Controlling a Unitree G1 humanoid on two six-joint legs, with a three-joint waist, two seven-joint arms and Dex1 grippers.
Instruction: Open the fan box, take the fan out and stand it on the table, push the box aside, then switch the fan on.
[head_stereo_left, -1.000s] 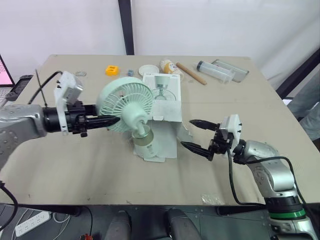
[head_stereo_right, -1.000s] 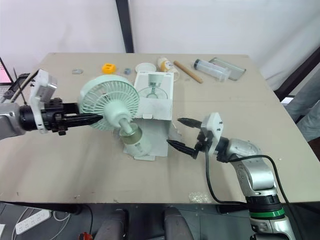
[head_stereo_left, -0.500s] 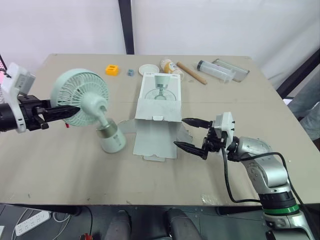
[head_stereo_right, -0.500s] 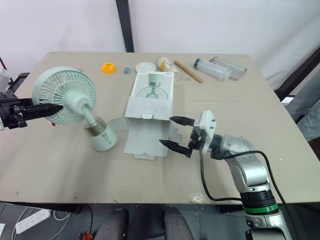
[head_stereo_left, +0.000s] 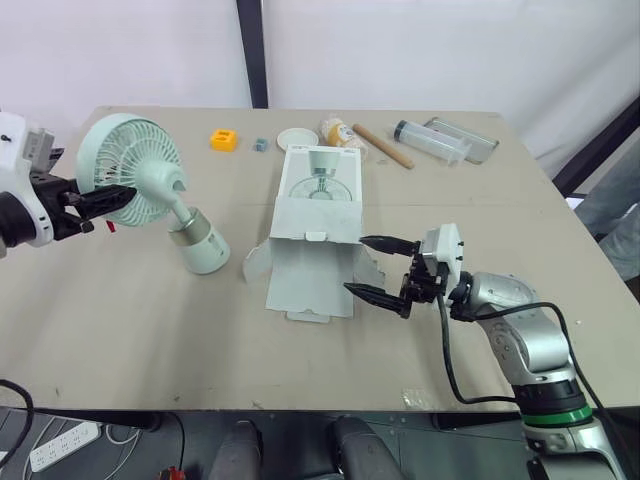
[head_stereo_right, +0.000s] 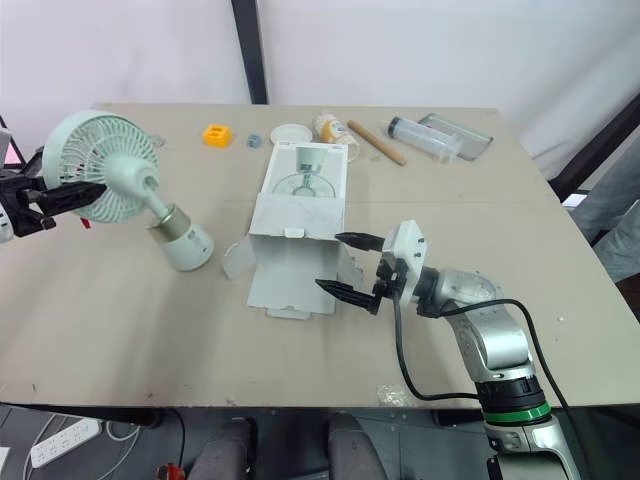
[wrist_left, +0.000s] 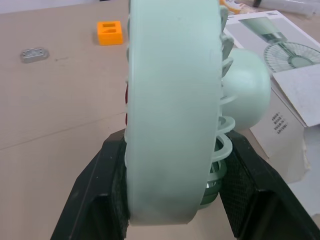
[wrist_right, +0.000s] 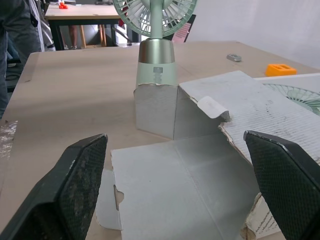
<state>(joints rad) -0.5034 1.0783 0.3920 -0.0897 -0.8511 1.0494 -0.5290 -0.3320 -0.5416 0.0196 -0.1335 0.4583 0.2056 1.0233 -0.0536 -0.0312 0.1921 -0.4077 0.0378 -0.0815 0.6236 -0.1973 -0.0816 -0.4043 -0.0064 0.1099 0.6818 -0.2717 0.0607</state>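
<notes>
The pale green round-headed plastic fan (head_stereo_left: 140, 180) sits tilted over the left of the beige tabletop (head_stereo_left: 120, 320), well apart from the flat white cardboard fan box (head_stereo_left: 318, 205). The left gripper (head_stereo_left: 115, 196) clamps the fan's head between both fingers. The right gripper (head_stereo_left: 358, 265) is spread wide at the box's open flaps, holding nothing.

Left arm: extended out to the robot's left, wrist level. Left gripper (head_stereo_left: 118, 194): clamped on the fan (head_stereo_left: 135, 160) head, one finger on each face of the grille. Right arm: elbow bent, forearm pointing inward. Right gripper (head_stereo_left: 355, 264): fingers spread wide.
</notes>
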